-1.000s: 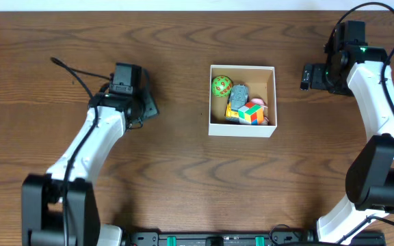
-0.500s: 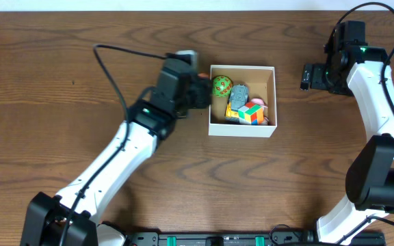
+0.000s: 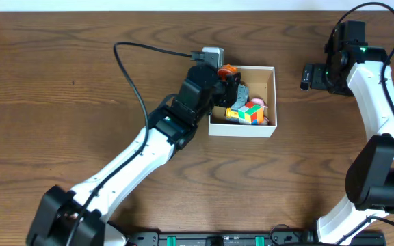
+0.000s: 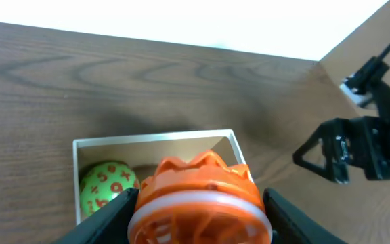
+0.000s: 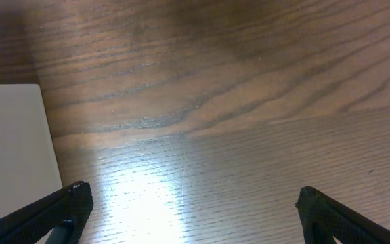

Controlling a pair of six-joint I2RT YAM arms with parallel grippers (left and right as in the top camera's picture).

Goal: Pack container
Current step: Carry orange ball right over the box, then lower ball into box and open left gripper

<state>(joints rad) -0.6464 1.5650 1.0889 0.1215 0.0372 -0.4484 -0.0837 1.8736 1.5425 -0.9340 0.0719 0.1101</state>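
Observation:
The container [image 3: 242,130] is a square white-walled box with a tan inside, at the table's middle. It holds a colourful cube [image 3: 252,113], a grey toy [image 3: 241,95] and a green ball with red marks [image 4: 107,186]. My left gripper [image 3: 227,76] is shut on an orange ridged round toy [image 3: 228,70] and holds it over the container's far-left corner. In the left wrist view the orange toy [image 4: 198,193] fills the space between the fingers [image 4: 198,213], above the container's wall [image 4: 147,139]. My right gripper [image 3: 308,76] is open and empty, to the right of the container.
In the right wrist view the open fingers [image 5: 195,203] hang over bare wood, with the container's white wall [image 5: 12,149] at the left edge. A black cable [image 3: 132,58] loops from the left arm over the table. The right arm [image 4: 357,149] shows in the left wrist view.
My left arm has swung from the table's left side to the container's far-left corner, carrying the orange toy. It now hides the green ball from overhead. The right arm has not moved.

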